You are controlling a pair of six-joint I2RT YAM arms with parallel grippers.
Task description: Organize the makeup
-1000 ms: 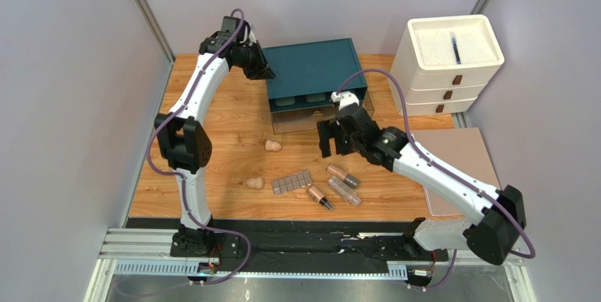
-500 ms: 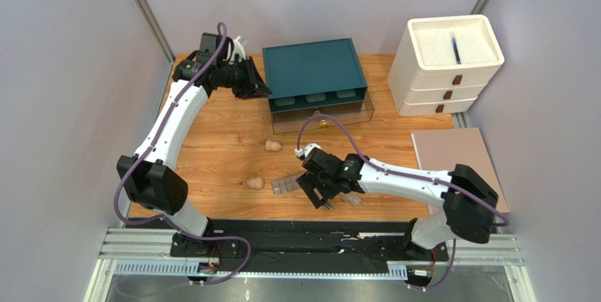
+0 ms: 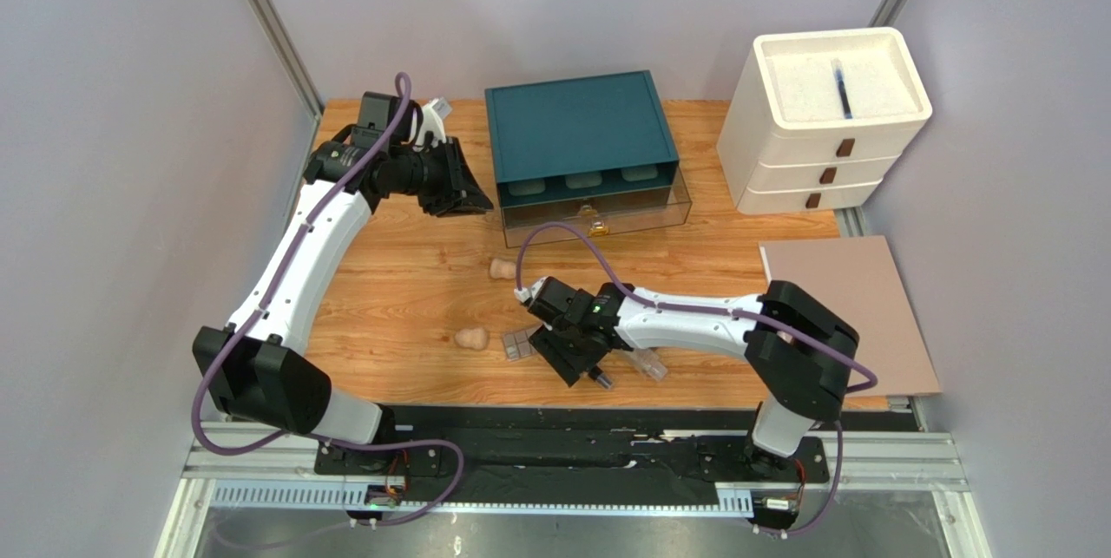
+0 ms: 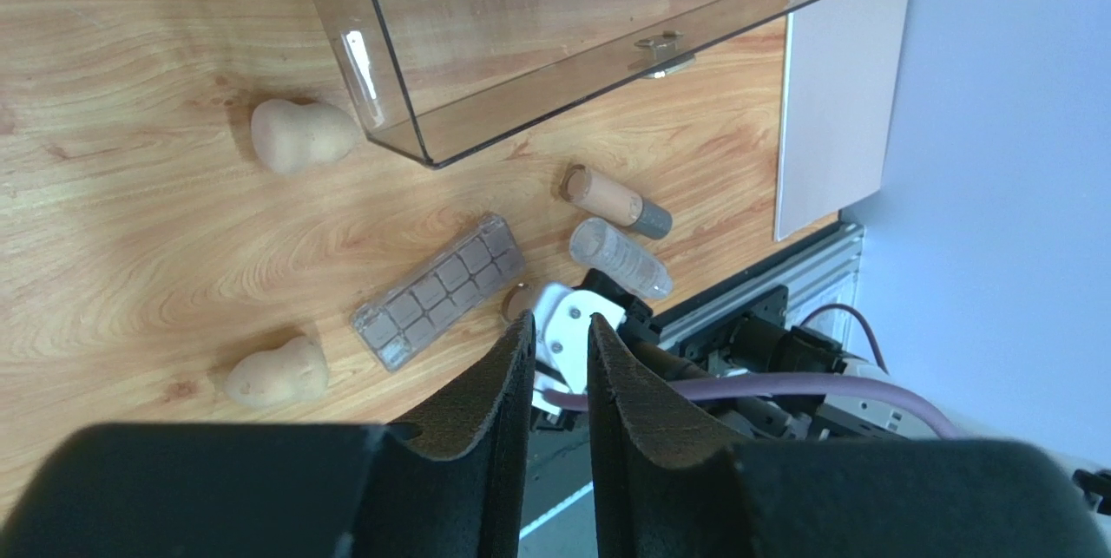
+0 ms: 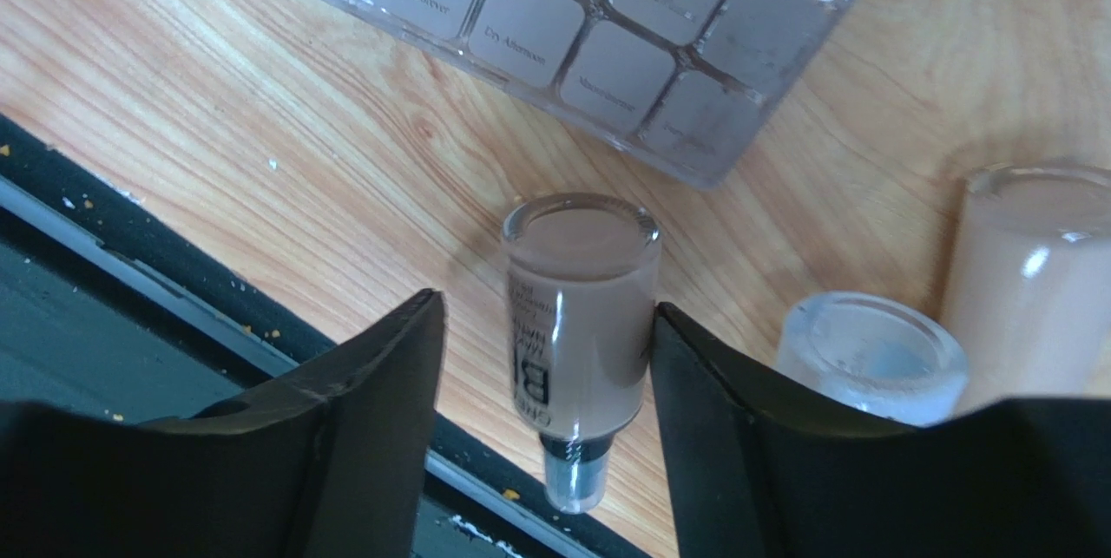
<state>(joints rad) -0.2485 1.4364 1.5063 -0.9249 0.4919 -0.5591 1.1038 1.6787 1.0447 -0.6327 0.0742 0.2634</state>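
My right gripper hangs open low over the table's front edge. A tan tube with a dark cap lies between its fingers, close against the right one and apart from the left. The gridded palette lies just beyond it. Two more tubes lie to the right. The two beige sponges lie left of the palette. My left gripper hovers left of the teal box, fingers almost together and holding nothing.
The teal drawer box stands at the back with its clear drawer pulled out. The white drawer unit is at the back right. A beige board lies at the right edge.
My right arm swung from the clear drawer's front down to the near edge and lowered around the tube. My left gripper drew away from the teal box's side, toward the front left.
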